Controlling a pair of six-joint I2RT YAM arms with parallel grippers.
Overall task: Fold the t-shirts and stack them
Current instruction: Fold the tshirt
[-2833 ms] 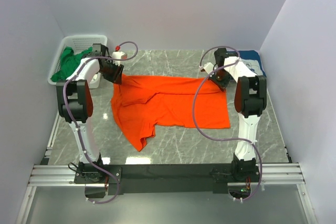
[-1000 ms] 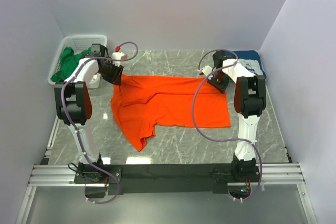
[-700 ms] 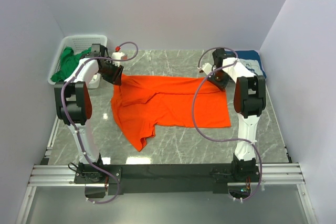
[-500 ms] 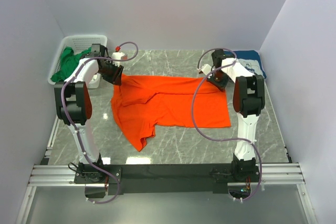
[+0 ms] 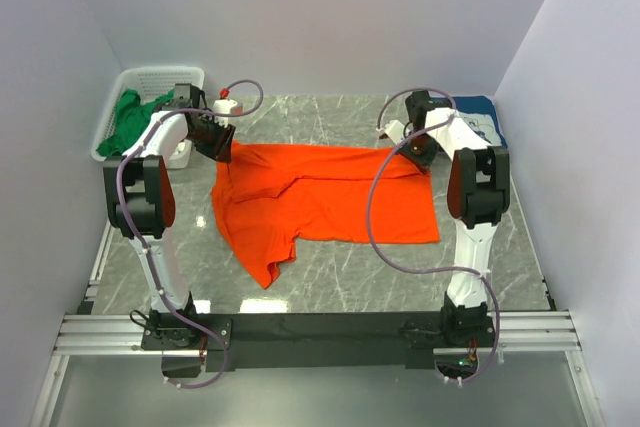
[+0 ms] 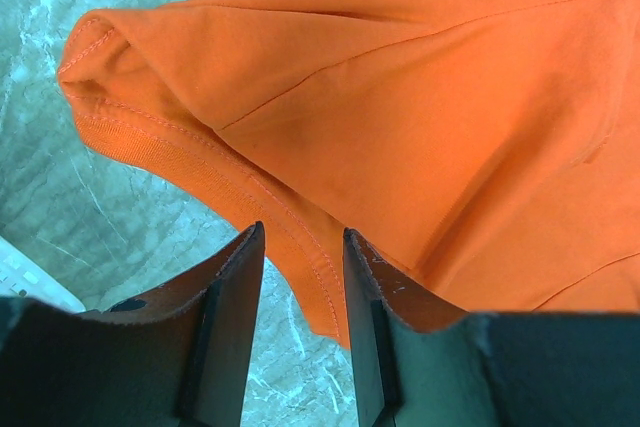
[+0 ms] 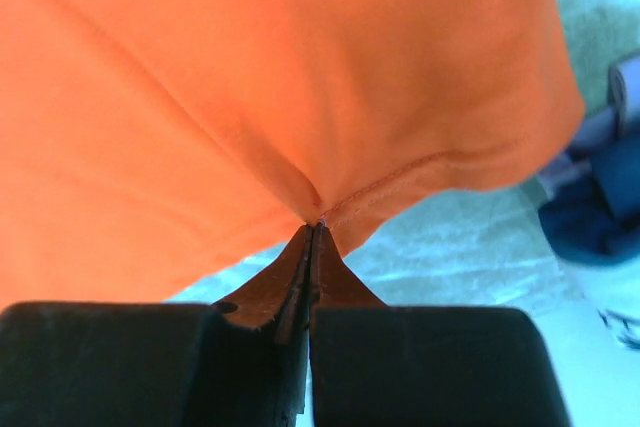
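Right gripper [image 7: 313, 227] jaws pinch far right hem of orange t-shirt [image 5: 330, 197]; left gripper [image 6: 302, 237] jaws spread, straddling its far left hem.

The middle t-shirt [image 5: 330, 202] lies on the table [image 5: 330, 292] in the centre of the frame, with the left gripper [image 5: 224, 154] at its upper left corner and the right gripper [image 5: 418, 155] at its upper right corner. A basket [image 5: 160, 77] stands in the upper left of the frame with a second t-shirt [image 5: 130, 119] in it. A third t-shirt [image 5: 487, 115] lies on the table in the upper right, just past the right gripper.
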